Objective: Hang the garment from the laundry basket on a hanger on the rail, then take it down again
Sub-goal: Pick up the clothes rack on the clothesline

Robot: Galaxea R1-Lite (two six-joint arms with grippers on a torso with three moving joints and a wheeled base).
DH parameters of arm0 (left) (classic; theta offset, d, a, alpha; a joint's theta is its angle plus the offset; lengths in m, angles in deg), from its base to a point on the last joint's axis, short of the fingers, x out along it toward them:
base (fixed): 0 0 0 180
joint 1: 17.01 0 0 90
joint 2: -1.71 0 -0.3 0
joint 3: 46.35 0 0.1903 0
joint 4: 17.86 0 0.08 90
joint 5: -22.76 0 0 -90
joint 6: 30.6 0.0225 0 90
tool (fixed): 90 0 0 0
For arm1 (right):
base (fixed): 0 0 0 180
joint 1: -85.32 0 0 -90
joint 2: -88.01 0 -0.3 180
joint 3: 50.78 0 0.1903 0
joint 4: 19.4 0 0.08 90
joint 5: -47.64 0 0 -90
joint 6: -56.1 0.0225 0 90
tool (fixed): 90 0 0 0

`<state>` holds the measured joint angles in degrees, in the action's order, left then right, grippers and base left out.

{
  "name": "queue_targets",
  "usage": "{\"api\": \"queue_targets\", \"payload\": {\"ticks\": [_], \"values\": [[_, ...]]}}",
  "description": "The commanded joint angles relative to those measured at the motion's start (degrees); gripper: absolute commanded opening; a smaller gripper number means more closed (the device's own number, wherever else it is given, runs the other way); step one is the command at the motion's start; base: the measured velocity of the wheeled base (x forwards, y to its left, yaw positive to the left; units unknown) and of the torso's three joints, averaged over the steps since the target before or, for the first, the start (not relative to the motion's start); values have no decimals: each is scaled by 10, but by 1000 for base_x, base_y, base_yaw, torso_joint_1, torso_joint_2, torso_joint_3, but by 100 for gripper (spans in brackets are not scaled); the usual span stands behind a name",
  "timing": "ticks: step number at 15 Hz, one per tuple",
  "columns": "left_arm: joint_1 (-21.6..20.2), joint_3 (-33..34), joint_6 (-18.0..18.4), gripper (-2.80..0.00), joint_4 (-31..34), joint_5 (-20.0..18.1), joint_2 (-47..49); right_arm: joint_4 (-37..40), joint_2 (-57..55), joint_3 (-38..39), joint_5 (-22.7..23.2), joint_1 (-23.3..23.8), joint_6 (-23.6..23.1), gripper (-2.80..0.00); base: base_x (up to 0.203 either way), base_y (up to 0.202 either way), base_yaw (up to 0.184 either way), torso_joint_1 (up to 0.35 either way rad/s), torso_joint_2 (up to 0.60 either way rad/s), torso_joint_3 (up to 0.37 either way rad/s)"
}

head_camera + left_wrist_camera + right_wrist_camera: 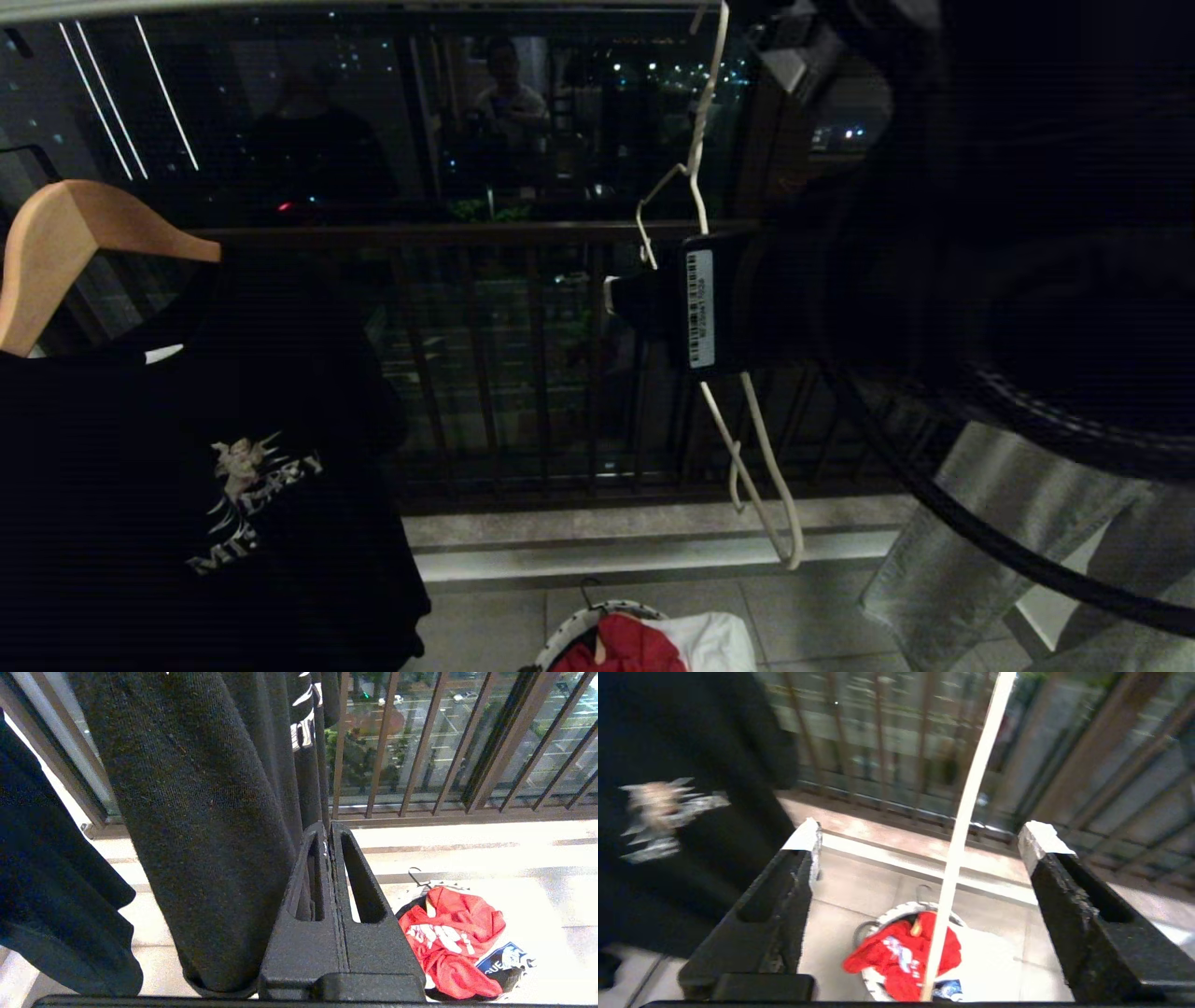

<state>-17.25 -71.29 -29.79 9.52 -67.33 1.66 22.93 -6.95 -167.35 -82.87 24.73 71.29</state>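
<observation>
The red garment [621, 649] lies crumpled in the laundry basket [567, 632] on the floor, below me; it also shows in the left wrist view [448, 938] and the right wrist view [896, 956]. The white wire hanger [702, 177] hangs bare from above, tilted. My right gripper [923, 836] is raised at the hanger and open wide. The hanger's wire [966, 812] passes between the jaws and touches neither finger. My left gripper [329, 830] is shut on nothing, low beside a hanging black cloth [210, 812]. The rail is out of view.
A black T-shirt with an angel print [187, 467] hangs on a wooden hanger [65, 243] at the left. Dark window railing bars [467, 233] stand behind. Grey cloth [980, 541] hangs at the right. A white T-shirt [714, 639] lies beside the red one.
</observation>
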Motion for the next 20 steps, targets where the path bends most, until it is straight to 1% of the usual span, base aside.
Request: {"api": "queue_targets", "payload": {"ticks": [1,6,10,12,17,18,20], "values": [[0,0,1,-280,0,0,0,6,-29,-8,-2,22,-1,0,0,0,0,0,0,0],[0,0,1,-280,0,0,0,39,-65,-41,-2,51,-11,0,0,0,0,0,0,0],[0,0,1,-280,0,0,0,86,-67,-59,-2,55,-11,0,0,0,0,0,0,0],[0,0,0,-280,0,0,0,89,-68,-62,-2,60,-12,0,0,0,0,0,0,0],[0,0,1,-280,0,0,0,88,-77,-64,-2,70,-31,0,0,0,0,0,0,0],[0,0,1,-280,0,0,0,88,-77,-65,-2,72,-32,-280,0,0,0,0,0,0],[0,0,0,-280,0,0,0,89,-77,-66,0,73,-32,-280,0,0,0,0,0,0]]}}
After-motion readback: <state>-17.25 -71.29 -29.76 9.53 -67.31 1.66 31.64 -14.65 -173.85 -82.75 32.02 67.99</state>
